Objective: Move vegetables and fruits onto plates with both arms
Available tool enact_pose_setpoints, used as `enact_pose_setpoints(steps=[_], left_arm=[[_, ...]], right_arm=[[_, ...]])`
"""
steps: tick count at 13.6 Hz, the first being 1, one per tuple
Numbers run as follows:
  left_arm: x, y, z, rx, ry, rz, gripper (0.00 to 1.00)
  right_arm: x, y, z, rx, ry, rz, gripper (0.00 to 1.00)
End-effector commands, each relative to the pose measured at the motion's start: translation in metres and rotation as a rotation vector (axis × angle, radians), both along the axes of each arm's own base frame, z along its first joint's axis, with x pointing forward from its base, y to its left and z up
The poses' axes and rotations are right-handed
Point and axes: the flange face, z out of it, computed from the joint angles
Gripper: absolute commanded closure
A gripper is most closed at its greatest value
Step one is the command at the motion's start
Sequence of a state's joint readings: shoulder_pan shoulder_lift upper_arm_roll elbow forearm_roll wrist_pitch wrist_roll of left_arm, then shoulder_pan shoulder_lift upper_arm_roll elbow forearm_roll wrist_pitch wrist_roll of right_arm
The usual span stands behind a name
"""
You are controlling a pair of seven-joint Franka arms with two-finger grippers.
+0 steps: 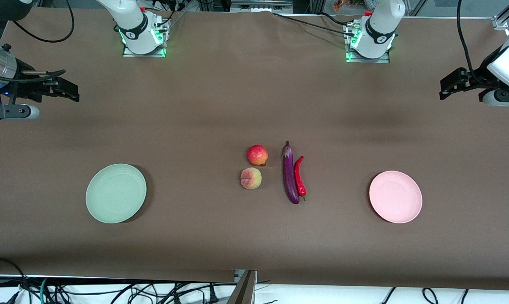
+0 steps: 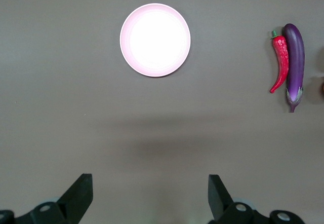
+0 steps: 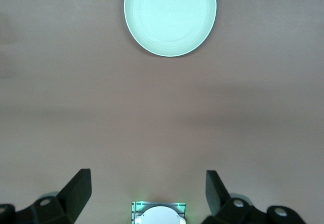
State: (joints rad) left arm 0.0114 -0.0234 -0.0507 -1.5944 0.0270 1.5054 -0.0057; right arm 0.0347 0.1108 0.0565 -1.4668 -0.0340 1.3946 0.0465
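You have four items grouped at the middle of the brown table. Take the peach as the centre of a clock on the front view: the pomegranate-like red fruit sits at about twelve o'clock, just beside it and farther from the front camera. The purple eggplant lies at about three o'clock from the peach, toward the left arm's end, stretched along the twelve-to-six line with its dark stem cap at the twelve o'clock end. The red chili pepper lies alongside the eggplant, touching or nearly touching it, on the side toward the left arm's end.

The pale green plate sits at about nine o'clock from the group, well apart, toward the right arm's end. The pale pink plate sits at about three o'clock, well apart, toward the left arm's end. Both plates hold nothing.

Your left gripper hangs in the air over the table's edge at the left arm's end, fingers spread wide and holding nothing; its wrist view looks down on the pink plate, the chili and the eggplant. Your right gripper hangs over the table's edge at the right arm's end, also spread wide and holding nothing, with the green plate in its wrist view.
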Motion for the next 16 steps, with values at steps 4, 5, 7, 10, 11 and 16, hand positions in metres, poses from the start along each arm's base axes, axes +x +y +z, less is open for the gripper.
enact_pose_setpoints(steps=[4, 5, 7, 10, 11, 16], left_arm=[[-0.0007, -0.0015, 0.0074, -0.013, 0.001, -0.014, 0.00], [-0.0003, -0.0007, 0.0066, -0.013, 0.003, -0.012, 0.00], [-0.0003, -0.0015, 0.0065, -0.013, 0.003, -0.014, 0.00], [-0.0001, -0.0015, 0.0067, -0.013, 0.001, -0.014, 0.00], [-0.0003, -0.0015, 0.0065, -0.013, 0.003, -0.014, 0.00], [-0.0003, -0.0015, 0.0065, -0.013, 0.003, -0.014, 0.00]], right_arm=[[0.0014, -0.0004, 0.0071, -0.006, -0.013, 0.011, 0.00], [0.0016, -0.0003, 0.0072, -0.006, -0.015, 0.012, 0.00], [0.0015, -0.0003, 0.0066, -0.006, -0.013, 0.010, 0.00], [0.0017, -0.0019, 0.0065, -0.005, -0.013, 0.007, 0.00], [0.0016, -0.0017, 0.0065, -0.003, -0.013, 0.005, 0.00], [0.0062, -0.0002, 0.0060, 0.001, -0.037, 0.008, 0.00]])
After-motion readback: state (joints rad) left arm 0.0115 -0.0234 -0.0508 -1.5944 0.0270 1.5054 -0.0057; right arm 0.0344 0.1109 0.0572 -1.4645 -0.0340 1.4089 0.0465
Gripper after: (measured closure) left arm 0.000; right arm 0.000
